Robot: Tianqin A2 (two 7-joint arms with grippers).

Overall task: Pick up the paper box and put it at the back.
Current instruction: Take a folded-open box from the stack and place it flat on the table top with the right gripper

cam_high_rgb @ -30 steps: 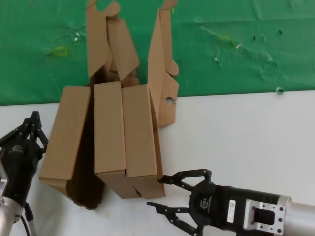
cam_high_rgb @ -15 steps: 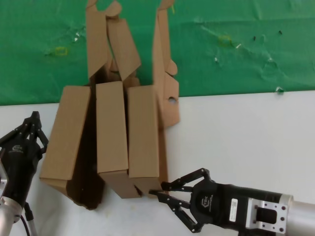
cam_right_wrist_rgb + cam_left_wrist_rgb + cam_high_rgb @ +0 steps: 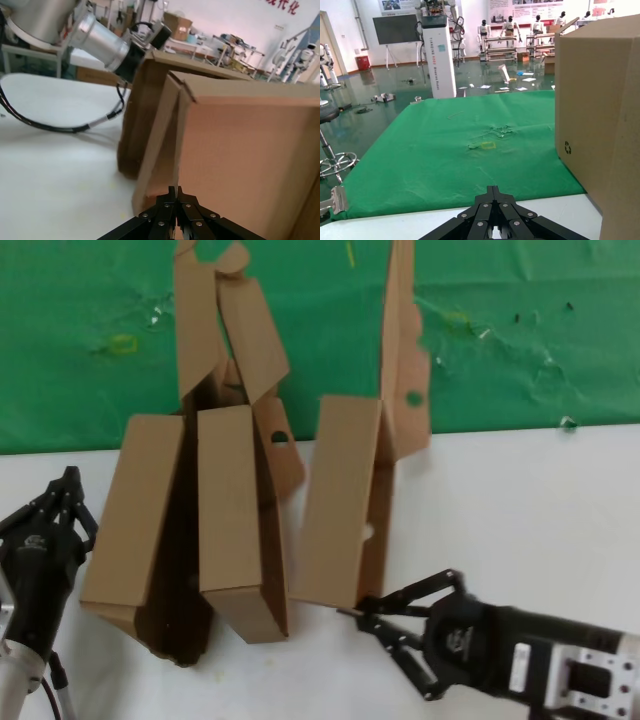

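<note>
The paper box [image 3: 335, 500] is a plain brown cardboard mailer, standing apart to the right of two similar boxes. Its open lid [image 3: 405, 350] has a small round hole and reaches over the green cloth [image 3: 520, 340]. My right gripper [image 3: 362, 612] is shut on the box's near bottom edge. In the right wrist view the fingertips [image 3: 176, 190] pinch a thin cardboard wall of the box [image 3: 240, 150]. My left gripper [image 3: 65, 480] is shut and empty, parked at the left of the white table; in its own wrist view it [image 3: 493, 189] points toward the cloth.
Two other brown boxes [image 3: 135, 510] [image 3: 228, 500] stand side by side at left with open flaps [image 3: 215, 320] over the cloth. The white tabletop [image 3: 520, 520] spreads to the right. Small scraps [image 3: 567, 422] lie on the cloth. The leftmost box fills one side of the left wrist view [image 3: 600, 125].
My right gripper went from open to shut on the paper box's near edge. The box has moved right, away from the other two, with its lid swinging farther over the cloth.
</note>
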